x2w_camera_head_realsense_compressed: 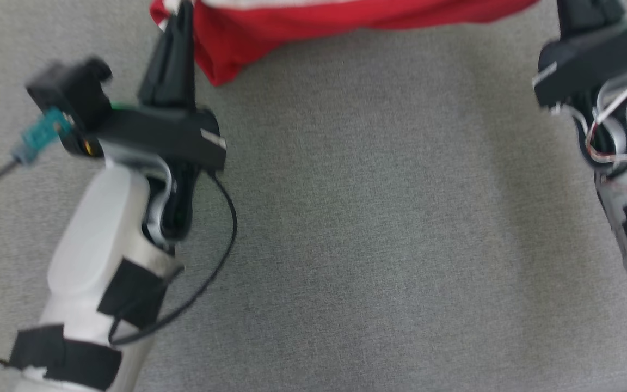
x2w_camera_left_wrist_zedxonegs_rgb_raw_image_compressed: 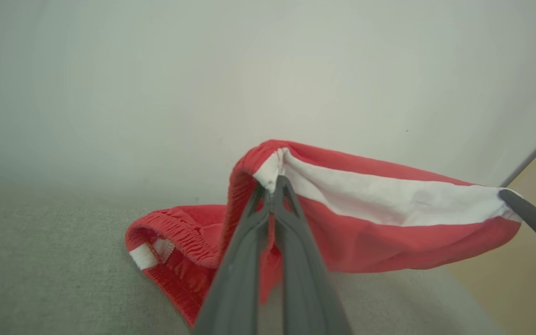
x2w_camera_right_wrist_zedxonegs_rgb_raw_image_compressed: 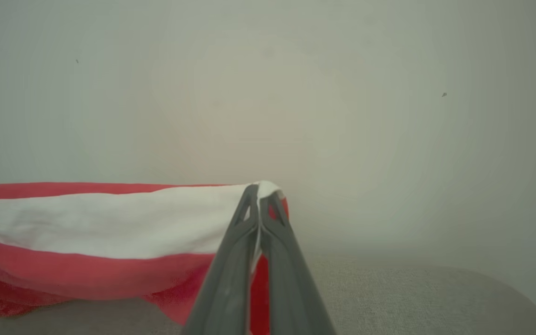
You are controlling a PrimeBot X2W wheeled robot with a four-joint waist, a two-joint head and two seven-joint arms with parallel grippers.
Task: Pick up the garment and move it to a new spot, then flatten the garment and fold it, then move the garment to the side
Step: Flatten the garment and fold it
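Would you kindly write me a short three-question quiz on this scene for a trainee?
1. True or false: the right pincer stands open, clear of the red shorts.
2. What lies under the shorts? A) grey fabric surface B) wooden boards C) metal tray
3. Fill in: the left pincer pinches the shorts at their ___ band.
Key: 1 false; 2 A; 3 white.
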